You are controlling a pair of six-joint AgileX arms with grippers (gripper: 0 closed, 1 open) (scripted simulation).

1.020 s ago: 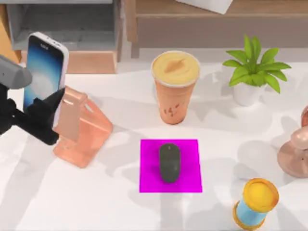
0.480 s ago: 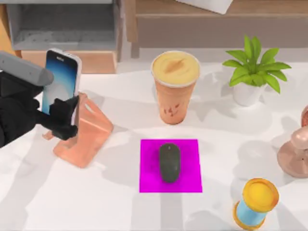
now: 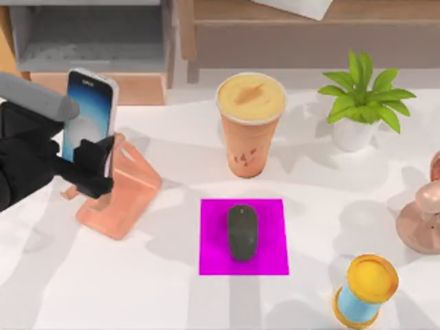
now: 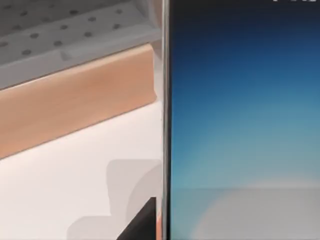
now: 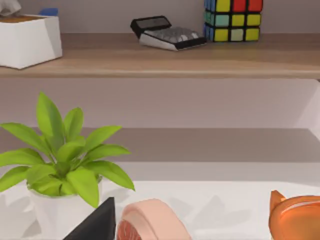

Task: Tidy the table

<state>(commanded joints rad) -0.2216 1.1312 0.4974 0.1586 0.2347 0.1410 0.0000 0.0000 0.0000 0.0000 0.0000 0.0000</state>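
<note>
The table (image 3: 172, 295) spreads white under everything, running from the near edge back to the wooden shelf unit (image 3: 309, 34) at 12 o'clock. At the centre lies a magenta mat (image 3: 275, 237) with a dark mouse (image 3: 242, 232) resting on it. At 12 o'clock from the mat stands a tall orange cup (image 3: 249, 127) with a cream top. A potted plant (image 3: 361, 103) sits at about 2 o'clock, a copper-coloured object (image 3: 421, 223) at 3 o'clock against the right edge, and a blue and yellow hourglass (image 3: 364, 289) at 4 o'clock.

At 9 to 10 o'clock stands a salmon-pink phone stand (image 3: 120, 189). The left gripper (image 3: 86, 172) is beside it with its fingers clamped on the lower edges of a phone (image 3: 89, 113), which is upright and leans against the stand's back. The black arm covers the table to the stand's left.

The left wrist view gives the phone's blue screen (image 4: 240, 120) close up, with a grey pegboard panel (image 4: 70, 30) and a wooden ledge (image 4: 75, 97) behind it. The right wrist view looks along the shelf unit: a tissue box (image 5: 30, 40), a calculator (image 5: 167, 32) and a colour cube (image 5: 232, 20) on the upper board, the plant (image 5: 65, 155) below. A black fingertip (image 5: 97, 225) of the right gripper shows there; how far its fingers are spread I cannot tell.
</note>
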